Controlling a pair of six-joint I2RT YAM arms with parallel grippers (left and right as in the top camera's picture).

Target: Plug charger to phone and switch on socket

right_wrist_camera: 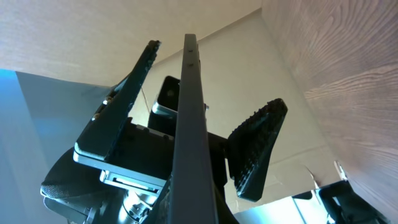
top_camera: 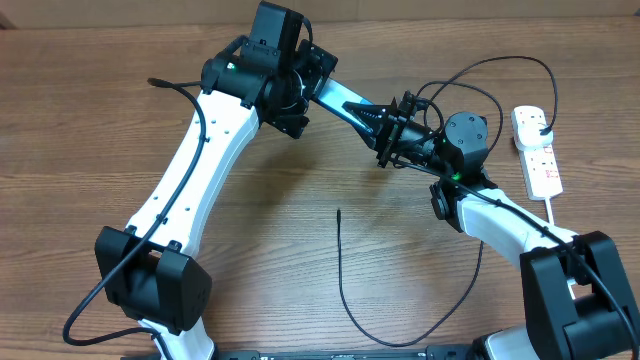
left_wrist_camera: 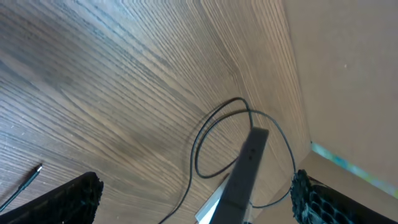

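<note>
The phone (top_camera: 327, 96) is held edge-on in the air between the two arms. It shows as a dark slab in the left wrist view (left_wrist_camera: 245, 168) and in the right wrist view (right_wrist_camera: 189, 124). My right gripper (top_camera: 388, 128) is shut on one end of it. My left gripper (top_camera: 314, 92) is open, its fingers (left_wrist_camera: 193, 202) wide apart on either side of the phone and not touching it. The charger cable's tip (top_camera: 338, 213) lies loose on the table and also shows in the left wrist view (left_wrist_camera: 36, 169). Its plug (top_camera: 541, 127) sits in the white socket strip (top_camera: 540, 160).
The black cable (top_camera: 500, 62) loops along the front of the table (top_camera: 400, 343) and arcs behind the right arm. A cable loop lies to the right of the phone (left_wrist_camera: 211, 143). The strip's white cord (top_camera: 556, 215) runs toward the right arm's base.
</note>
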